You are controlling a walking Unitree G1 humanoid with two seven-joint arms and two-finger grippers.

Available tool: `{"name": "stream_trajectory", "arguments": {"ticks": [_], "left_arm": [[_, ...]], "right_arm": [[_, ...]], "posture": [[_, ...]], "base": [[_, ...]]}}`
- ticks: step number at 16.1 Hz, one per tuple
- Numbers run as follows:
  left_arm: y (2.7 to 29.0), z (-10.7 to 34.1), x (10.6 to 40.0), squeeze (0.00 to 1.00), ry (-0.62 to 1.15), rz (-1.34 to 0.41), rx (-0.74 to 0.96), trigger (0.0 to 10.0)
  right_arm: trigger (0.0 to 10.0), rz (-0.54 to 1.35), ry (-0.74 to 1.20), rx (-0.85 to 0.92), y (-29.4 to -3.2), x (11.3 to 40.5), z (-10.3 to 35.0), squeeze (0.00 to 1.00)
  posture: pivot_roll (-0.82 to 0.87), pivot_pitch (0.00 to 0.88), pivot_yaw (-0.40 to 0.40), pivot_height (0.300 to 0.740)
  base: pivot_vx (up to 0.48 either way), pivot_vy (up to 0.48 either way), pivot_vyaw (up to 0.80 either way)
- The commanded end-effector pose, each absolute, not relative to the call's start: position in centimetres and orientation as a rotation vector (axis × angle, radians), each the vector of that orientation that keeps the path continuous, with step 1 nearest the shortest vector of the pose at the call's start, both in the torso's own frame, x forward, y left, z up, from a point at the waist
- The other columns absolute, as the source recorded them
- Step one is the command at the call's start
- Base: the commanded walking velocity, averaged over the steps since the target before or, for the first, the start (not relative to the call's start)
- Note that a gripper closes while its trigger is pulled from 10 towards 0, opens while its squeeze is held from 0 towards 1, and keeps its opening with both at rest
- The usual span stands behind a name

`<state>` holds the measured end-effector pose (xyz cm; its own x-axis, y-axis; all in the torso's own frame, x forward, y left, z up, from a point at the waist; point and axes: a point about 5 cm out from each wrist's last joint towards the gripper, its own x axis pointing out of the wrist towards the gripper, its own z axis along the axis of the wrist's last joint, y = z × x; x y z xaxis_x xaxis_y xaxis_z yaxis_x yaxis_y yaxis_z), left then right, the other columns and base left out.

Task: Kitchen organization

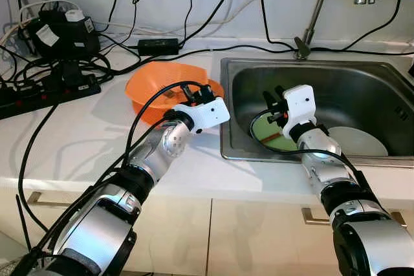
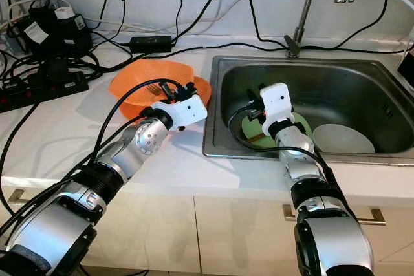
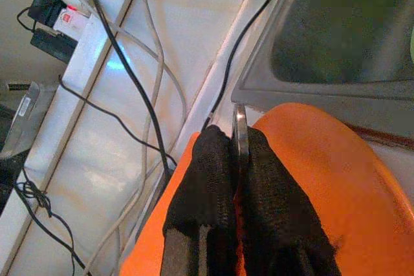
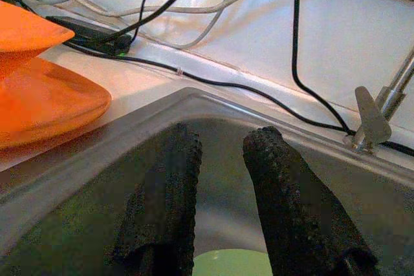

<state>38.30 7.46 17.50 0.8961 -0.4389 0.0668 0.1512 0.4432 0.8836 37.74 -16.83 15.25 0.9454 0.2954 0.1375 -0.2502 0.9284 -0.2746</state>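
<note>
While the left gripper pinches a thin silver metal utensil over the orange plastic bowl on the white surface, slip is the risk: narrow edge grip, could drop short. Right gripper hangs open, empty, inside the steel sink above a green plate. Left wrist view exposes the utensil; head views show its tines.

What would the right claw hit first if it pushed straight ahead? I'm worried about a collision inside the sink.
Probably the back wall of the stainless steel sink; the open right claw points over the light green plate toward it. Depth is uncertain.
</note>
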Motion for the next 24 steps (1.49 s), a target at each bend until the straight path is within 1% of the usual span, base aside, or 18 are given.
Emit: {"name": "stream_trajectory", "arguments": {"ticks": [1, 5, 6, 7, 9, 13, 14, 15, 16, 18, 19, 20, 21, 23, 24], "left_arm": [[7.4, 17.7, 38.4, 0.0, -0.312, -0.372, 1.067, 0.0], [7.4, 18.2, 38.5, 0.0, -0.333, -0.363, 1.068, 0.0], [7.3, 18.4, 38.5, 0.0, -0.339, -0.361, 1.067, 5.3], [7.2, 18.5, 38.4, 0.0, -0.344, -0.359, 1.058, 10.0], [7.1, 18.7, 38.3, 0.0, -0.359, -0.362, 1.049, 10.0], [6.8, 21.3, 37.9, 0.0, -0.489, -0.312, 1.049, 10.0], [6.8, 22.8, 37.7, 0.0, -0.561, -0.272, 1.036, 10.0], [6.8, 23.1, 37.7, 0.0, -0.575, -0.265, 1.032, 10.0], [6.7, 23.4, 37.5, 0.0, -0.611, -0.256, 1.009, 10.0], [6.2, 25.8, 36.6, 0.0, -0.716, -0.261, 0.865, 10.0], [6.2, 25.8, 36.6, 0.0, -0.716, -0.261, 0.865, 10.0], [5.2, 26.9, 35.5, 0.0, -0.727, -0.381, 0.608, 10.0], [4.7, 27.1, 35.1, 0.0, -0.718, -0.443, 0.508, 10.0], [4.0, 27.3, 34.4, 0.0, -0.701, -0.502, 0.366, 10.0], [3.7, 27.3, 34.1, 0.0, -0.678, -0.549, 0.284, 10.0]], "right_arm": [[10.0, 0.282, -0.198, -0.264, -16.8, 37.9, 15.8, 0.0], [10.0, 0.282, -0.196, -0.264, -16.8, 37.9, 15.8, 0.0], [10.0, 0.283, -0.196, -0.264, -16.8, 37.9, 15.8, 0.0], [10.0, 0.283, -0.195, -0.264, -16.7, 37.9, 15.8, 0.0], [10.0, 0.282, -0.195, -0.262, -16.7, 37.9, 15.8, 0.0], [10.0, 0.282, -0.194, -0.26, -16.7, 37.8, 15.7, 0.0], [10.0, 0.282, -0.194, -0.259, -16.7, 37.8, 15.7, 0.0], [10.0, 0.282, -0.194, -0.259, -16.7, 37.8, 15.7, 0.0], [10.0, 0.281, -0.195, -0.26, -16.7, 37.8, 15.7, 0.0], [10.0, 0.277, -0.204, -0.256, -16.7, 37.8, 15.8, 0.0], [10.0, 0.277, -0.204, -0.256, -16.7, 37.8, 15.8, 0.0], [10.0, 0.276, -0.21, -0.26, -16.8, 37.8, 15.9, 0.11], [10.0, 0.274, -0.215, -0.254, -16.8, 37.8, 16.0, 1.0], [10.0, 0.271, -0.227, -0.253, -16.9, 37.8, 16.2, 1.0], [10.0, 0.267, -0.237, -0.28, -17.0, 37.9, 16.4, 1.0]], "posture": [[0.03, 0.0, 0.041, 0.74], [0.03, 0.0, 0.038, 0.74], [0.03, 0.0, 0.038, 0.74], [0.03, 0.0, 0.039, 0.74], [0.04, 0.0, 0.039, 0.74], [0.04, 0.0, 0.04, 0.74], [0.04, 0.0, 0.04, 0.74], [0.04, 0.0, 0.039, 0.74], [0.04, 0.0, 0.04, 0.74], [0.04, 0.0, 0.04, 0.74], [0.04, 0.0, 0.04, 0.74], [0.04, 0.0, 0.04, 0.74], [0.04, 0.0, 0.039, 0.74], [0.04, 0.0, 0.039, 0.74], [0.03, 0.0, 0.04, 0.74]], "base": [[0.0, 0.0, 0.0], [0.0, 0.0, 0.0], [0.0, 0.0, 0.0], [0.0, 0.0, 0.0], [0.0, 0.0, 0.0], [0.0, 0.0, 0.0], [0.0, 0.0, 0.0], [0.0, 0.0, 0.0], [0.0, 0.0, 0.0], [0.0, 0.0, 0.0], [0.0, 0.0, 0.0], [0.0, 0.0, 0.0], [0.0, 0.0, 0.0], [0.0, 0.0, 0.0], [0.0, 0.0, 0.0]]}}
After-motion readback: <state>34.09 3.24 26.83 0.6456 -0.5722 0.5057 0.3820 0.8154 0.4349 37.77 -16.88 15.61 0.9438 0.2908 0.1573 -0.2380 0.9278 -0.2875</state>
